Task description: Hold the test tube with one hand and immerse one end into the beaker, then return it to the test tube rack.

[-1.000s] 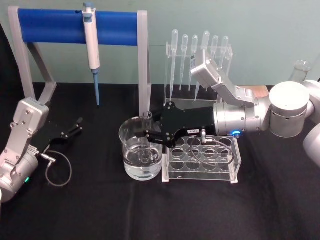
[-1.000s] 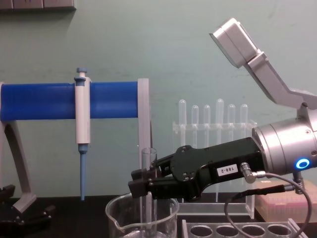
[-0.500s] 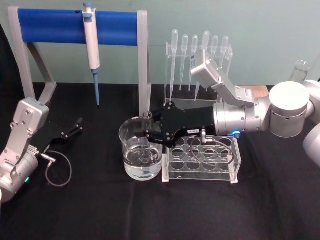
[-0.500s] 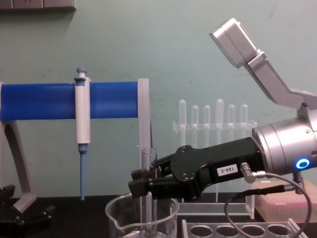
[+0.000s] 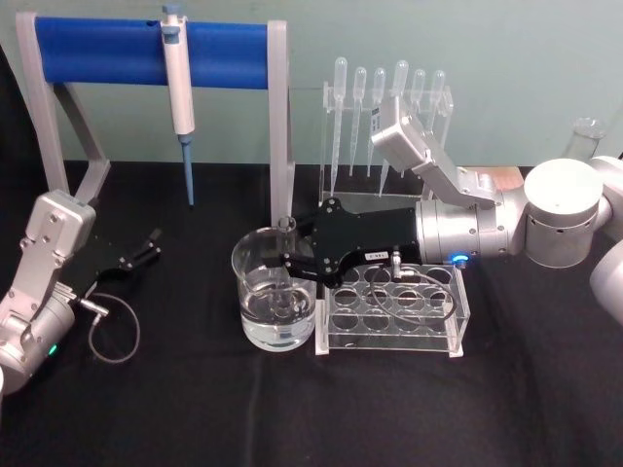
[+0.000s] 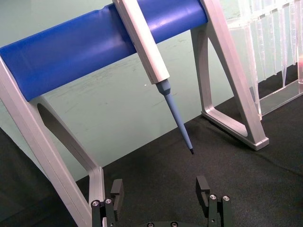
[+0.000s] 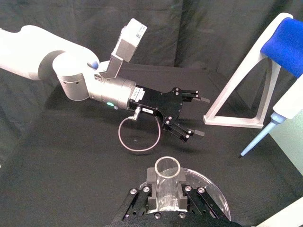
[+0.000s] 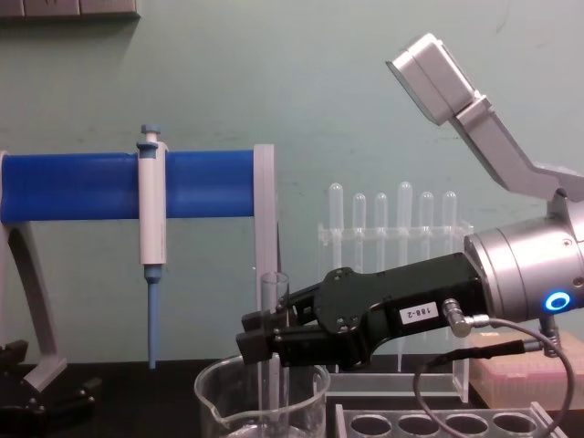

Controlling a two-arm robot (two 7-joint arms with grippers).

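- Head view: right gripper (image 5: 289,261) reaches in from the right, with its fingers pinching the test tube (image 5: 285,226) a little below the rim.
- The tube stands upright inside the beaker (image 5: 251,284). Its lower end is down in the water and its top sticks out above the beaker rim.
- The tube sits toward the beaker's right-rear side, not at its centre.
- The beaker is mid-table on the black table (image 5: 195,409), at the left end of the test tube rack (image 5: 389,342). I can't tell whether they touch or are just beside each other.
- The right gripper's body hangs over the rack's left wells, and its cable loop (image 5: 433,292) droops across the rack top.
- Right behind the tube is the right leg of the blue-bar stand (image 5: 107,49), which is close.
- A pipettor (image 5: 177,88) hangs from the bar farther left, tip off the table and well apart from the beaker.
- Behind the rack, bulb pipettes (image 5: 348,83) stand in a clear holder (image 5: 329,165), partly hidden by the camera housing on the right wrist.
- Left gripper (image 5: 141,251) is parked low at table left, near the stand's left foot. Its fingers are spread and grip nothing.
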